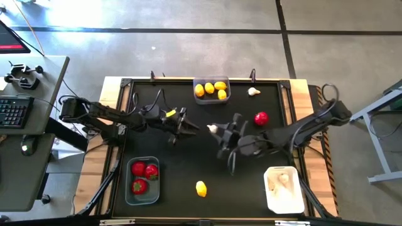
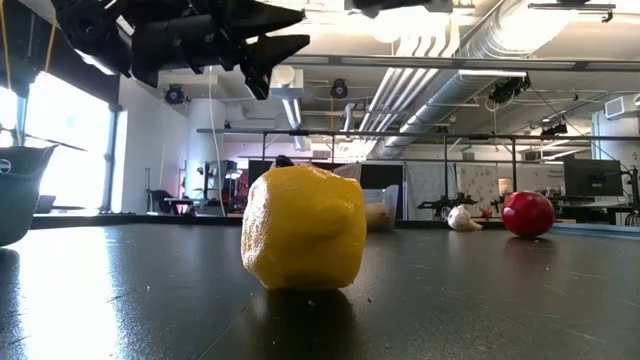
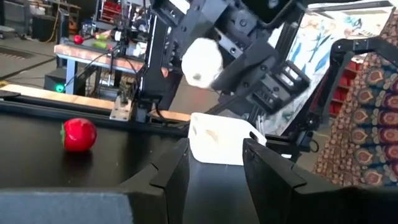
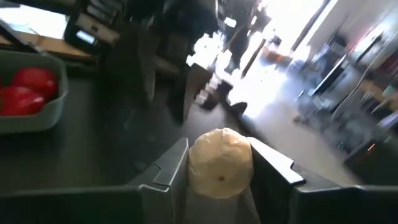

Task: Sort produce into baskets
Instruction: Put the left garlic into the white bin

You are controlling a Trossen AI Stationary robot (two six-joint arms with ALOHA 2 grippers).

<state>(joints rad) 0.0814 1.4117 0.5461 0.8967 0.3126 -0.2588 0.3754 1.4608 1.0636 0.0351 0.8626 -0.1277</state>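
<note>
Black table (image 1: pixel 188 164) mid-sort: right end effector (image 1: pixel 215 129) pinches a garlic bulb (image 4: pixel 220 163); white basket (image 1: pixel 282 188) sits back toward its base, left end effector (image 1: pixel 190 127) open, empty.

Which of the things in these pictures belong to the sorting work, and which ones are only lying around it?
Belong to the job:
- lemon loose on the mat
- tomato loose
- garlic loose
- garlic bulb held in the right hand
- lemon basket
- tomato basket
- white basket
- left hand, empty

Just lying about:
- keyboard
- clamp
</note>
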